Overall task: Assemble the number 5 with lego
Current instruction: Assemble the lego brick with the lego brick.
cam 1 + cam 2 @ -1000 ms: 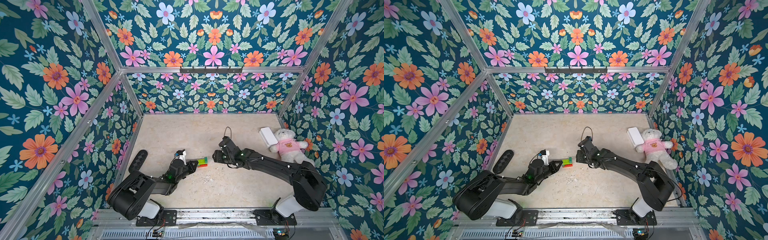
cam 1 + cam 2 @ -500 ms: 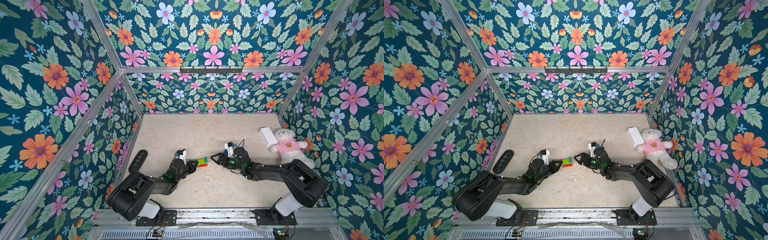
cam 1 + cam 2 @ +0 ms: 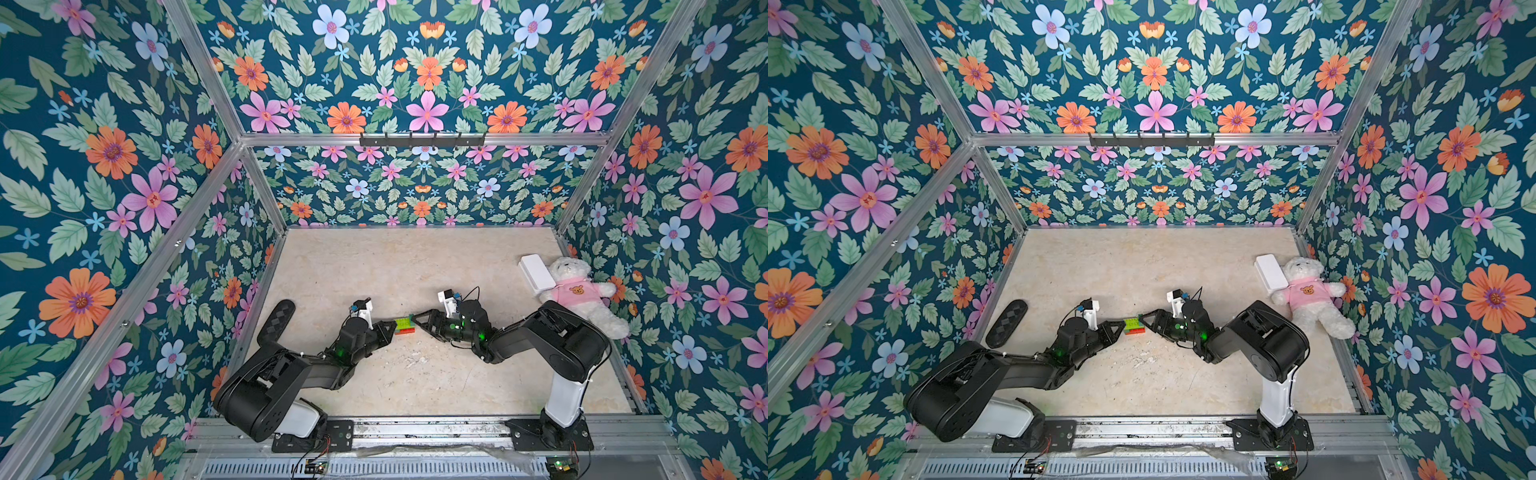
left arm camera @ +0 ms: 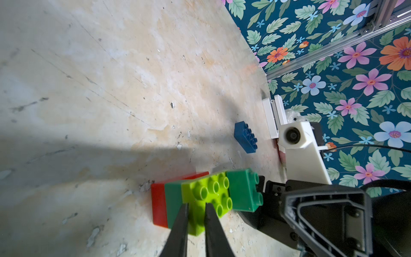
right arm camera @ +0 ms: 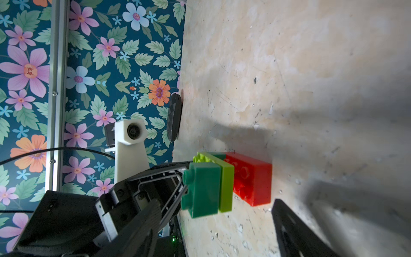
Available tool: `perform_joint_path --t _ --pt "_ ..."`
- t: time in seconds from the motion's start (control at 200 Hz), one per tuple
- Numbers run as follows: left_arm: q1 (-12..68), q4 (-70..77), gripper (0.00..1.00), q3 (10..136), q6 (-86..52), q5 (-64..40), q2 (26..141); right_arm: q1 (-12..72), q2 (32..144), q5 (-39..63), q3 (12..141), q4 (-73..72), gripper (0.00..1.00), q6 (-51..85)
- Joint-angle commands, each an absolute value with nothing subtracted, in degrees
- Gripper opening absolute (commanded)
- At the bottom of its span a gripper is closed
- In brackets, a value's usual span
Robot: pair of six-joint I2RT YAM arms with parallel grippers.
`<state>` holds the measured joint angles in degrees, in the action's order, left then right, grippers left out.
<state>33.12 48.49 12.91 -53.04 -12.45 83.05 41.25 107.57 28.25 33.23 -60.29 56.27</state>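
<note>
Left gripper is pinched shut, its two thin tips clamping the lime brick in the middle of the stack. Right gripper stands wide open, one finger on each side of the stack and neither visibly touching it.

In both top views the stack sits near the table's middle, slightly toward 6 o'clock. The left arm reaches it from 8 o'clock and the right arm from 3 o'clock. It stands upright, from the bottom: red brick, dark-green, lime, then a dark-green brick whose studs face up. Whether the red end rests on the table, I cannot tell.

The blue brick lies alone at about 2 o'clock from the stack, on the way to the box and teddy. The right arm hides it in the top views. So the 5 seems to lack only its blue layer.

Risks from here:
- The left hold is a narrow tip pinch on one layer, so a sideways nudge from a closing right finger could swing the stack or slip it out.
- The end dark-green brick covers only part of the lime, so an off-centre push could peel it off.
- A right arm swinging toward 2 o'clock could knock the blue brick away.
</note>
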Motion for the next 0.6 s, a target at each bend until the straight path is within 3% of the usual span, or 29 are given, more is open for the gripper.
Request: perform_joint_path --t 0.0,0.595 --pt "33.13 35.20 0.17 12.48 -51.86 -10.18 83.85 41.73 108.71 29.59 33.93 -65.20 0.79 58.01" --pt "33.10 34.91 0.16 12.74 -51.71 -10.20 83.94 41.54 112.13 31.38 35.99 -67.24 0.59 60.01"
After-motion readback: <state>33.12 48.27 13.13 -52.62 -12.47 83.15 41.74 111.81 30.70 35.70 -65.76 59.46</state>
